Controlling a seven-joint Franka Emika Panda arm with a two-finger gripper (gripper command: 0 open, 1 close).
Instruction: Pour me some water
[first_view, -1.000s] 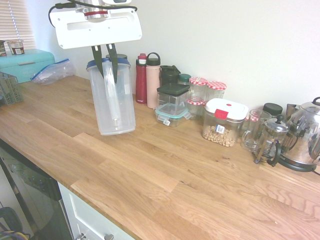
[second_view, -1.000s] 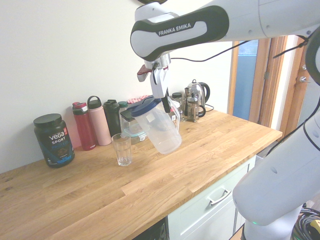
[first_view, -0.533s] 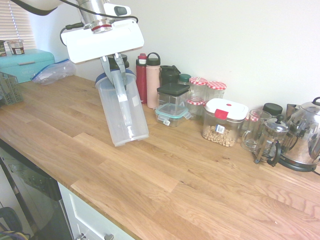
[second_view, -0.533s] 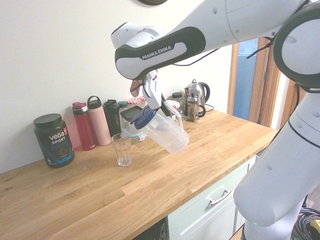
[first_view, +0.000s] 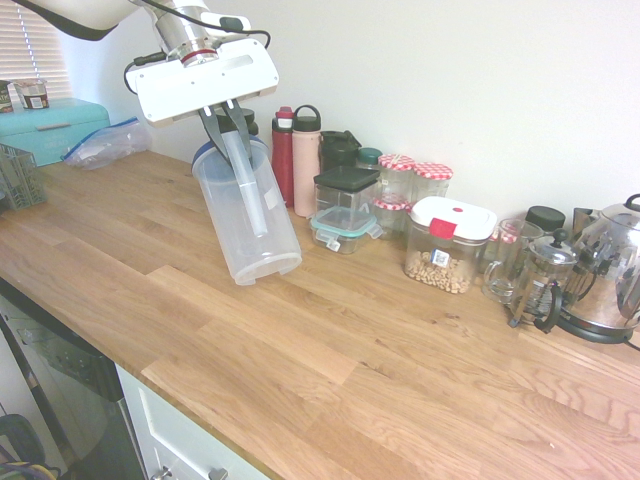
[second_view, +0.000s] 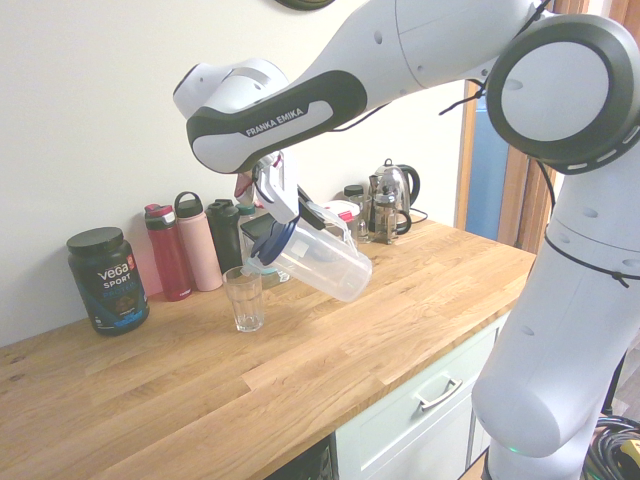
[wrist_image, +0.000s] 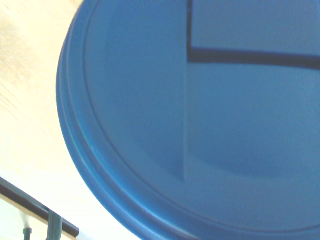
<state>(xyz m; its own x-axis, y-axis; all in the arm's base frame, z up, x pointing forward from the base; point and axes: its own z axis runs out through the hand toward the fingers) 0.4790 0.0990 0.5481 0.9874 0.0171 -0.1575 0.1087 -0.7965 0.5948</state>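
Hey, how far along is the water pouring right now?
Done: the gripper is shut on the pitcher by its handle, lifted off the counter. In hand: the pitcher is tilted, its blue lid end just above the glass. Left: the glass looks empty and no stream shows, so the pour itself, then setting the pitcher down.

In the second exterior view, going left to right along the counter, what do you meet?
Vega tub → red bottle → pink bottle → glass → pitcher in the hand → kettle.
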